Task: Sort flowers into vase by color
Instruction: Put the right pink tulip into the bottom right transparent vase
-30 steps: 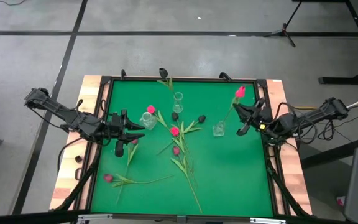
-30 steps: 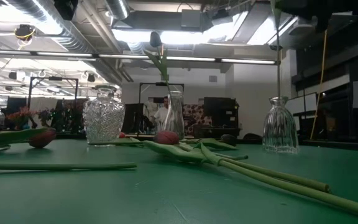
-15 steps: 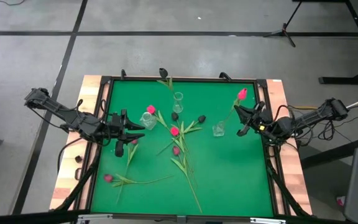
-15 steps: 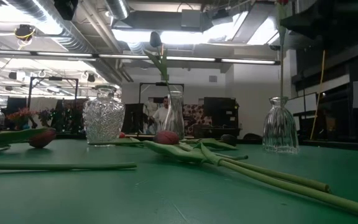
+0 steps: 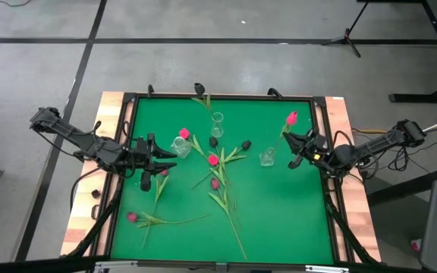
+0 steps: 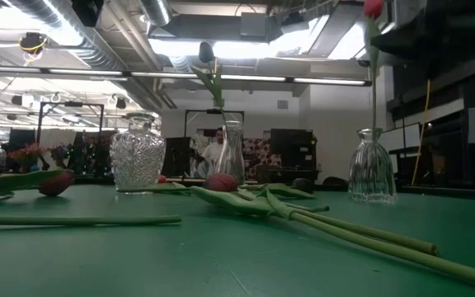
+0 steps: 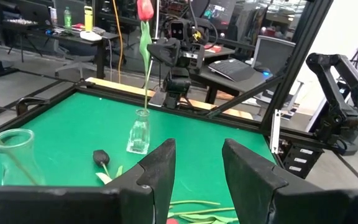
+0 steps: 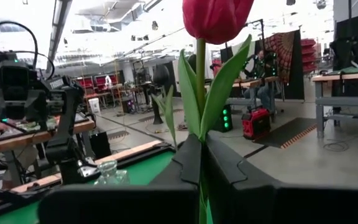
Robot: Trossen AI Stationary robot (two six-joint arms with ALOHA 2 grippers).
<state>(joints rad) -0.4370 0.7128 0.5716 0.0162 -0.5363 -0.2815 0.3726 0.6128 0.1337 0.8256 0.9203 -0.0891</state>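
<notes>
The right gripper (image 5: 297, 151) hung over the right side of the green felt table (image 5: 279, 212), its two dark fingers (image 8: 188, 163) pressed together on the green stem of a bright pink-red artificial tulip (image 5: 291, 117). From the wrist view the stem ran straight up between the closed jaws, the leaves spreading just above them and the red head (image 8: 216, 17) standing upright overhead. The lower end of the stem reached down to the neck of a small clear glass bottle vase (image 5: 266, 158) just beside the gripper; in the low view the stem (image 6: 372, 82) stood vertically above that vase (image 6: 372, 177).

The left gripper (image 5: 161, 161) waited over the left part of the table, its jaws partly apart with nothing between them, near a clear cut-glass vase (image 5: 180, 145) that stood empty. A tall slim glass vase (image 5: 217, 121) toward the back held a near-black tulip (image 5: 199, 89).

More tulips lay loose on the felt: a pink one (image 5: 213, 160) and a dark one (image 5: 245, 143) in the middle, and a dull magenta one (image 5: 132, 217) near the front left corner.
</notes>
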